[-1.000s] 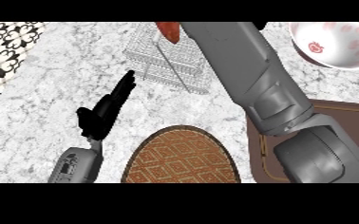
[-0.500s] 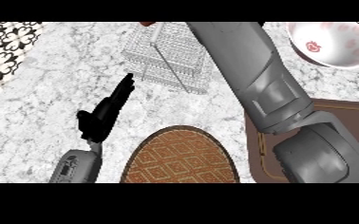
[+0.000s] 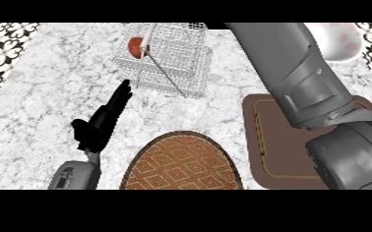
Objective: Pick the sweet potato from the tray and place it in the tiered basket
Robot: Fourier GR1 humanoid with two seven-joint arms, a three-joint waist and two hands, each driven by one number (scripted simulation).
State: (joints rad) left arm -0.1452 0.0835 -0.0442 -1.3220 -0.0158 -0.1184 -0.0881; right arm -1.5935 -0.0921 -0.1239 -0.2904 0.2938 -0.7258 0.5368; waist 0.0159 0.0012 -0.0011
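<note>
The sweet potato (image 3: 136, 47), reddish brown, lies inside the white wire tiered basket (image 3: 178, 54) at the back of the counter, on its left side. My right forearm (image 3: 294, 73) rises along the right of the basket and leaves the view at the top, so the right hand does not show. My left hand (image 3: 100, 122) rests on the counter in front of the basket's left corner, fingers straight and holding nothing. A brown rectangular tray (image 3: 276, 142) lies at the right, partly under my right arm, with nothing visible on it.
A woven brown oval mat (image 3: 181, 164) sits at the front centre. A white bowl (image 3: 340, 42) with a red mark stands at the back right. A patterned tile strip (image 3: 15, 44) borders the counter's left edge.
The sweet potato, earlier at the top edge by my right arm's end, now lies in the basket. The right arm has drawn away to the right. The left hand has stayed put.
</note>
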